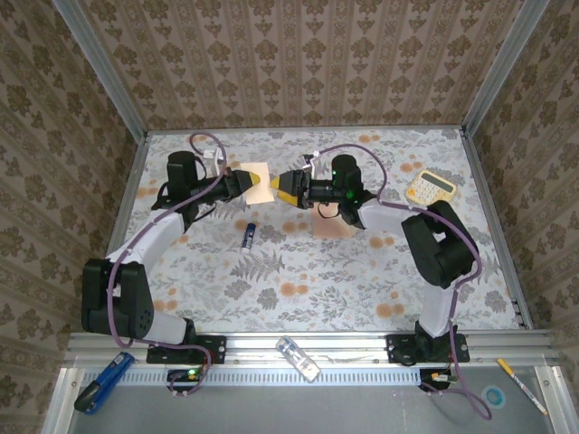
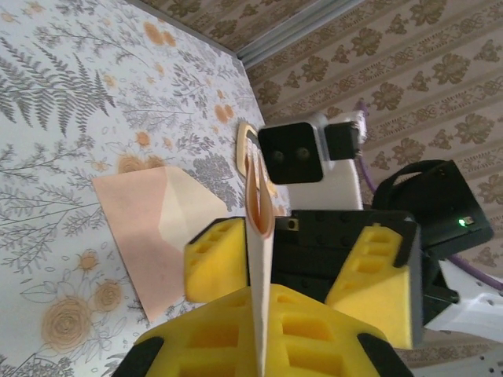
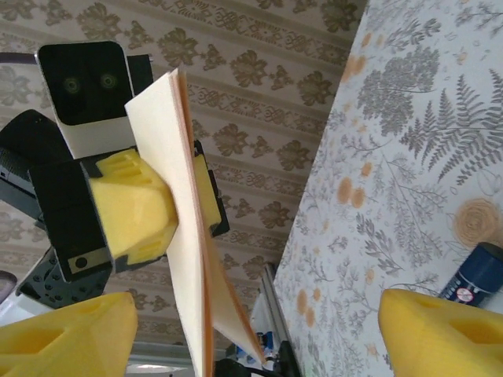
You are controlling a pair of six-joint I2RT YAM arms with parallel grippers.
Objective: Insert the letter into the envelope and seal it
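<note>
Letter (image 3: 185,196): thin peach paper, matt, smooth. Envelope (image 2: 149,228): also matt paper, pink body with a paler flap and soft crease lines. Left gripper (image 2: 261,322) and right gripper (image 3: 255,314): the fingers are matt yellow plastic with moulded open pockets and look a bit grainy; the housings are matt black plastic. Camera block (image 2: 302,153): white plastic with a glossy black face. Table (image 1: 362,280): smooth matt floral-print cover, cloth or paper can't tell. Walls (image 1: 298,54): matt patterned wallpaper. Frame rails (image 1: 298,342): brushed metal with a dull sheen. Cable (image 2: 475,272): smooth purple sheath. Arm link (image 1: 154,240): white plastic, slight gloss. Calculator (image 1: 430,186), right of frame: cream plastic. Tube (image 3: 475,275), left of centre: blue and glossy.
</note>
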